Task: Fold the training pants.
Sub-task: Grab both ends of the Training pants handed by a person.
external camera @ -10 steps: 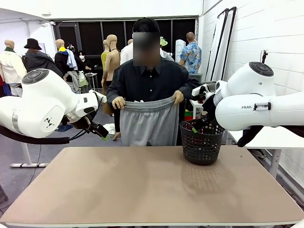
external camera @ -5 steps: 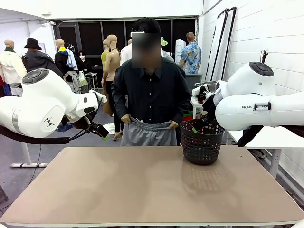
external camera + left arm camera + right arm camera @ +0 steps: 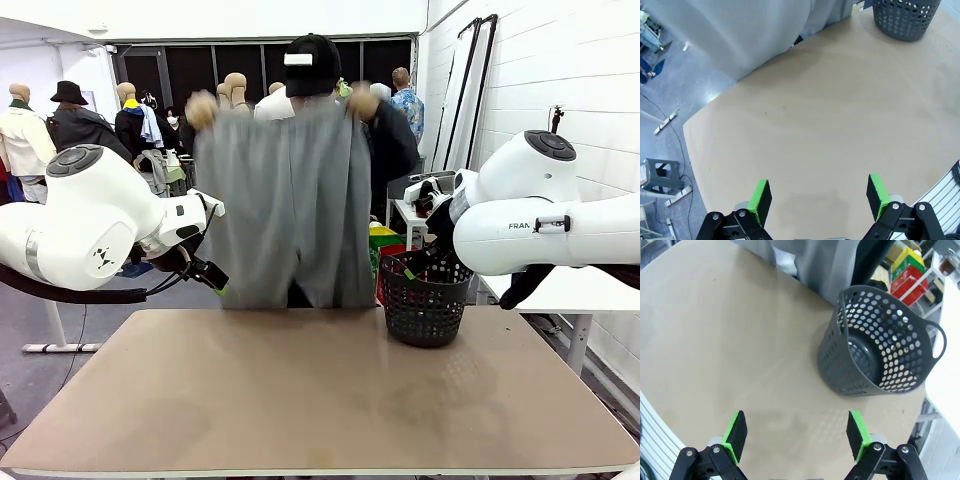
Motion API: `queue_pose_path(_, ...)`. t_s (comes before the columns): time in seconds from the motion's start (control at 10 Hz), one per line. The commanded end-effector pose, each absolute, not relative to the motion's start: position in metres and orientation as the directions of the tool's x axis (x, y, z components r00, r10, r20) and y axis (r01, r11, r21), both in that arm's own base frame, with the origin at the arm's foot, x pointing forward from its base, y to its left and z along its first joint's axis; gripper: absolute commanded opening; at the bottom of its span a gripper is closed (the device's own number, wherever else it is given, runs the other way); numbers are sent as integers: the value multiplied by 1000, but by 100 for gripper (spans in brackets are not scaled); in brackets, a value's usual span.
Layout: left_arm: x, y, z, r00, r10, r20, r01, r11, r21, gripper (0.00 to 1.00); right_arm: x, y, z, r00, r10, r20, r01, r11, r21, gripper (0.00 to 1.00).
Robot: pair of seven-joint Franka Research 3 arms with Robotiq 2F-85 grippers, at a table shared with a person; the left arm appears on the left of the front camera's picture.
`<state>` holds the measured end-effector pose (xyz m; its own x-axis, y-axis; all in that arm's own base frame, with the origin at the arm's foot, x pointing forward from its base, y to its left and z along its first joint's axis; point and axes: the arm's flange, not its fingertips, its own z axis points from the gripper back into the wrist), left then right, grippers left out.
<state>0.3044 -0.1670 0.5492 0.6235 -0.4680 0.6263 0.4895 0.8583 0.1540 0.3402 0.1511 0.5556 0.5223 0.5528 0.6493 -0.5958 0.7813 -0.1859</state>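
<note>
Training pants (image 3: pixel 290 200), one light-grey pair, hung full length from the person's two raised hands (image 3: pixel 203 108), which were blurred, behind the 12 o'clock edge of the worktop (image 3: pixel 300 400). The legs came down behind that edge, which hid their ends. Whether they touched it could not be told.

The front view gave the garment, all but the leg ends, and both hands. The left wrist view caught the lower folds at 11 o'clock, past the worktop's far rim. The right wrist view caught a strip of the grey cloth at 12 o'clock. It also looked down into the perforated bowl of the one black mesh basket (image 3: pixel 875 350), which the front view showed from the side at 2 o'clock on the worktop, just beside the pants.

Readable writing was scarce: the letters "FRAN" on the right arm (image 3: pixel 530 225). The white label on the person's black cap (image 3: pixel 310 65) was too blurred to read. So was the print on the red and yellow boxes (image 3: pixel 907 272) at 1 o'clock in the right wrist view.

Two arms showed, with four green pads in all. The left end effector (image 3: pixel 818 192) was released, jaws spread wide over bare worktop with nothing between them. The right end effector (image 3: pixel 796 434) was likewise released, grasping nothing, with the basket near at 1 o'clock.
</note>
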Motion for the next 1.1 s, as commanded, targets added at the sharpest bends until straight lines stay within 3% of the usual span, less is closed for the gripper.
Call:
queue_pose_path(0.0,305,-166,549,620,-474,625,496,854,156,100,340,151,556,522,553,650,-597,780,-184,100)
queue_pose_path(1.0,305,-166,549,620,-474,625,496,854,156,100,340,151,556,522,553,650,-597,780,-184,100)
